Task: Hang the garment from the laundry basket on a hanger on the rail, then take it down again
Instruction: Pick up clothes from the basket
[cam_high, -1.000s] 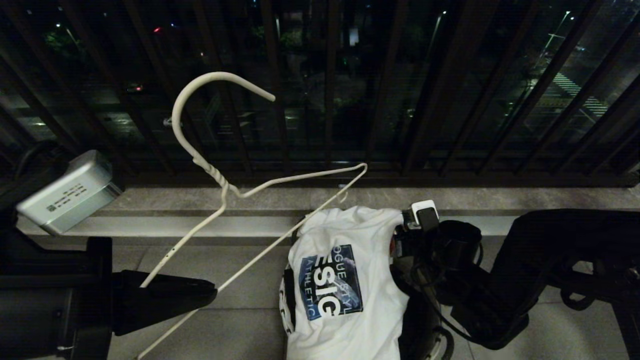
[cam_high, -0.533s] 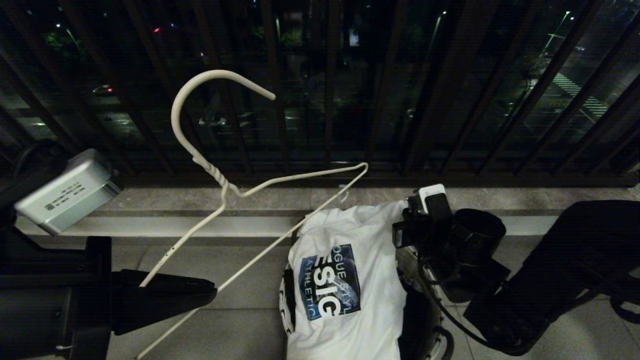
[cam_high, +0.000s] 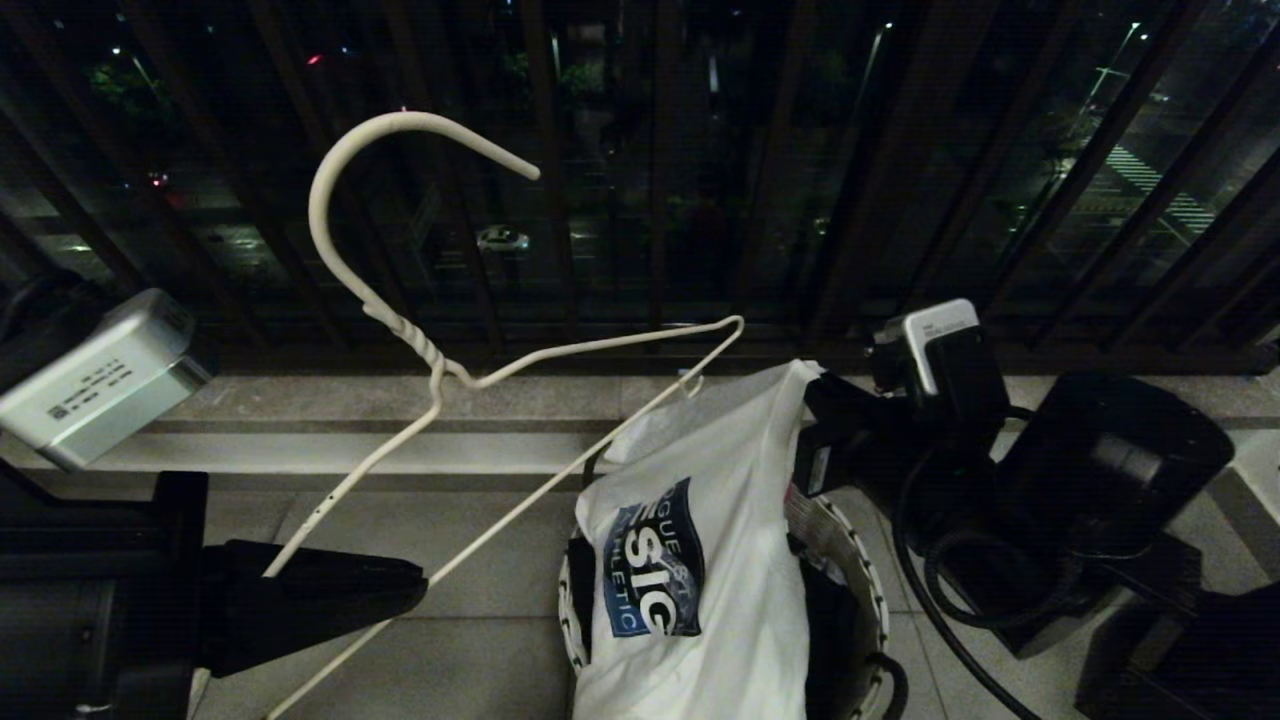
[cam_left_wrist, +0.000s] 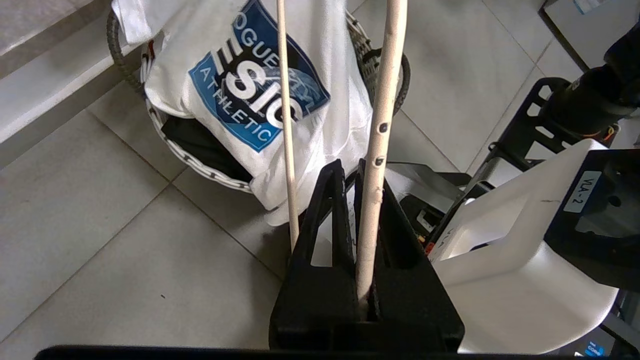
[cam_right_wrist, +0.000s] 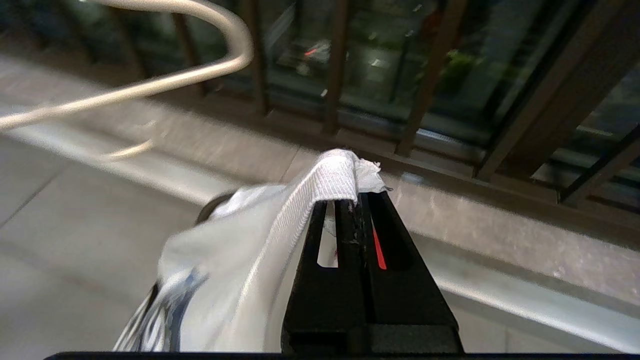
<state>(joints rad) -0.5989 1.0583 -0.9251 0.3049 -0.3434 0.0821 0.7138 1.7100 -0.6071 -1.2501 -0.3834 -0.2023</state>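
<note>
White printed T-shirt (cam_high: 690, 560), pinched at its ribbed edge by right gripper (cam_right_wrist: 357, 197), rises from patterned-rim basket (cam_high: 860, 580); left gripper (cam_left_wrist: 357, 172) clamps white wire hanger (cam_high: 440, 375) beside dark railing bars (cam_high: 650, 170).

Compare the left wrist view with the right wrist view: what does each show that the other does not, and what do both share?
Only the left wrist view shows the left gripper shut on the hanger's wire, the shirt's blue print, and the basket with a black garment inside. Only the right wrist view shows the right gripper shut on the shirt's ribbed edge, with the dark railing behind. Both share the white shirt, the hanger and the tiled floor.
</note>
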